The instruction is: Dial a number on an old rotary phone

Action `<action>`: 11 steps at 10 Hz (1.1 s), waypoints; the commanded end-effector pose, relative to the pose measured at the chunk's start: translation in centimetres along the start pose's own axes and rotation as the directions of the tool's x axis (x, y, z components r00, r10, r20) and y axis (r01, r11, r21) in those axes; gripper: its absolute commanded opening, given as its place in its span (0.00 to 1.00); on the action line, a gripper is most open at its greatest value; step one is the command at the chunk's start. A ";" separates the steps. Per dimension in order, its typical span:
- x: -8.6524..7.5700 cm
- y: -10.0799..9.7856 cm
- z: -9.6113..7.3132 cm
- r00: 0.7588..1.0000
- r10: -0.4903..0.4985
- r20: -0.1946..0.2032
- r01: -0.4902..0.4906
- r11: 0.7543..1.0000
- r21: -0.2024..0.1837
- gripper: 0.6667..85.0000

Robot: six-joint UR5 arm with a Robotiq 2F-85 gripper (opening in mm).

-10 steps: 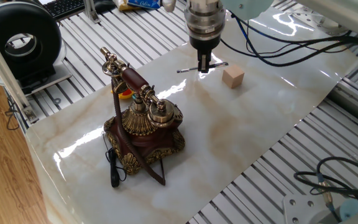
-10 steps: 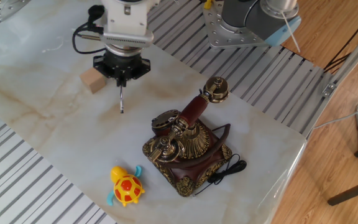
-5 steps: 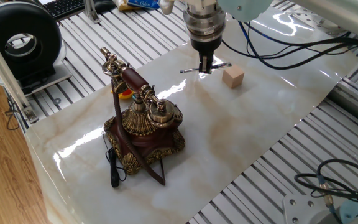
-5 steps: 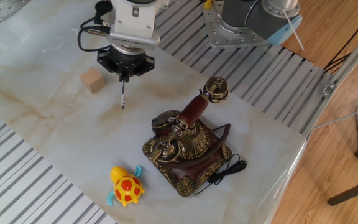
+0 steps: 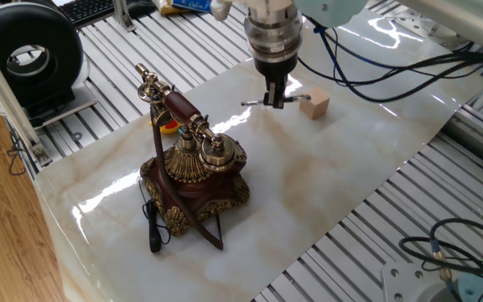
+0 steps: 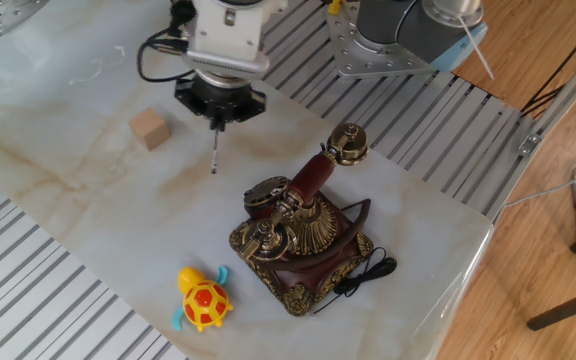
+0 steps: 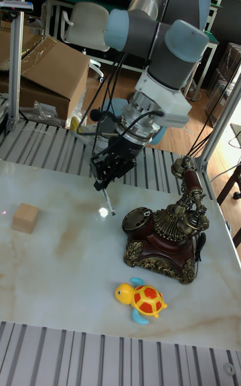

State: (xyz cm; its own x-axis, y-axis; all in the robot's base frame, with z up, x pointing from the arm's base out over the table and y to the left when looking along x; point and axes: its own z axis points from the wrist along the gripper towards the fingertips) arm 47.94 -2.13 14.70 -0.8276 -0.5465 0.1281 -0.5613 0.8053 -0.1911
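**Bystanders on the marble sheet**

The marble sheet (image 6: 58,210) serves as landmark. A small wooden cube (image 6: 150,129) sits on it toward one end. A yellow-and-orange toy turtle (image 6: 202,299) with blue flippers lies near the sheet's long edge, well apart from the cube. Beyond the sheet stands a cardboard box (image 7: 47,71).

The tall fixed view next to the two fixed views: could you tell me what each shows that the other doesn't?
Only the tall view shows the whole arm, a cardboard box and a chair. Only one of the fixed views shows a keyboard and the black round device. All show the phone, the gripper shut on a thin rod, and the wooden cube.
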 end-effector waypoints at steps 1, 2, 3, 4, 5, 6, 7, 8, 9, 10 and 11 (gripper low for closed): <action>0.7 2.6 -0.6 0.998 0.052 -0.032 -0.053 0.999 -0.007 0.01; 0.4 2.6 -0.6 0.999 0.038 -0.022 -0.039 0.999 -0.008 0.01; 0.3 2.5 -0.6 1.000 0.008 -0.019 -0.008 1.000 -0.005 0.01; 0.2 2.6 -0.6 1.000 -0.023 -0.014 0.023 1.000 -0.010 0.01; -0.1 2.9 -0.6 0.998 -0.057 -0.002 0.057 0.998 -0.018 0.01; -1.3 4.3 -0.3 0.996 -0.088 0.025 0.090 0.995 -0.046 0.01; -2.1 5.2 0.0 0.993 -0.116 0.028 0.117 0.992 -0.039 0.01; -2.3 5.3 0.2 0.988 -0.152 0.027 0.153 0.988 -0.028 0.01; -1.7 4.5 0.1 0.982 -0.189 0.019 0.189 0.982 -0.016 0.01; -1.3 3.8 -0.1 0.972 -0.235 0.016 0.236 0.972 -0.017 0.01; -1.3 4.1 -0.1 0.968 -0.250 0.021 0.251 0.968 -0.027 0.01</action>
State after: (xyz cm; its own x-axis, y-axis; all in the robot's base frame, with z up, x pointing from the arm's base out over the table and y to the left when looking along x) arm 46.75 1.68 13.82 -0.7128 -0.6848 0.1515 -0.7014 0.6969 -0.1499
